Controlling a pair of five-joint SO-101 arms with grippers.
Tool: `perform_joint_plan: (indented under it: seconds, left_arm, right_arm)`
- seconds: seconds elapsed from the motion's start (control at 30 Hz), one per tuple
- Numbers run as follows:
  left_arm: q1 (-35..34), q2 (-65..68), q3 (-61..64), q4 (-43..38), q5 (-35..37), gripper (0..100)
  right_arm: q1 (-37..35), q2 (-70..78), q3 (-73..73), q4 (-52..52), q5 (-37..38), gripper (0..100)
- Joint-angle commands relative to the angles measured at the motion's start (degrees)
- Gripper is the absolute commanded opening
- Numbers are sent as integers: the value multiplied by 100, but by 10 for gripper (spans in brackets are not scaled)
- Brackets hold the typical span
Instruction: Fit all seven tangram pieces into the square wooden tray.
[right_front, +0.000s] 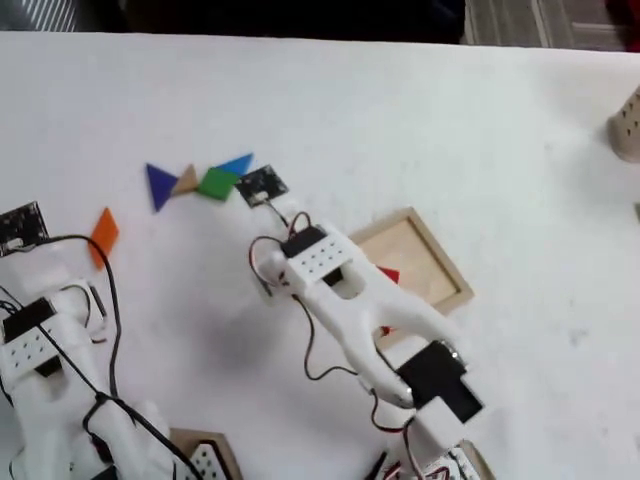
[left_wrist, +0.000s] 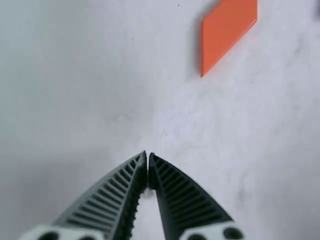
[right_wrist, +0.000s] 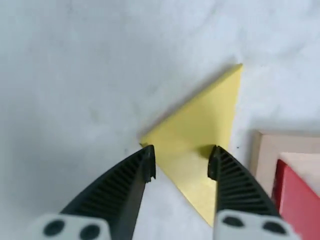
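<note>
Surface: white table (right_front: 480, 130), which I am watching from overhead and through both wrist cameras.
Tray: the square wooden tray (right_front: 440, 251) sits on the table, and my right arm (right_front: 350, 290) lies across one side of it.
Red piece (right_front: 389, 274): inside the tray, close to its rim.
Yellow triangle (right_wrist: 200, 135): flat on the table just outside the tray's rim, not touching it.
Right gripper (right_wrist: 181, 162): jaws spread, one finger on each side of the yellow triangle's lower part. I cannot tell whether they touch it.
Loose group: purple triangle (right_front: 158, 184), tan triangle (right_front: 186, 181), green square (right_front: 217, 183) and blue triangle (right_front: 238, 163), bunched together away from the tray.
Orange piece (right_front: 103, 232): alone, well apart from the tray, beyond the loose group.
Left gripper (left_wrist: 148, 160): fingers pressed together with nothing between them, over bare table near the orange piece and far from the tray.
</note>
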Motion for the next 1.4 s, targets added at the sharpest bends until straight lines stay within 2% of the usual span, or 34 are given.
perform_joint_plan:
  seconds: [0.0,0.23,0.77,0.93,1.27,1.37]
  left_arm:
    - [40,-154,-9,-123,44,24]
    - [48,-154,-9,-114,-167,24]
    - [163,-145,0,-88,-185,24]
    - [163,-145,0,-88,-185,24]
    - [163,-145,0,-105,-185,24]
    - [163,-145,0,-105,-185,24]
  right_arm:
    - [-84,215,-378,338,114,182]
    - [-233,585,-862,769,114,300]
    - [-295,620,-1178,690,35,298]
    - [-312,593,-1635,1068,-396,298]
    - [-488,681,-1653,1174,-378,298]
    - [-585,690,-1644,1174,-114,297]
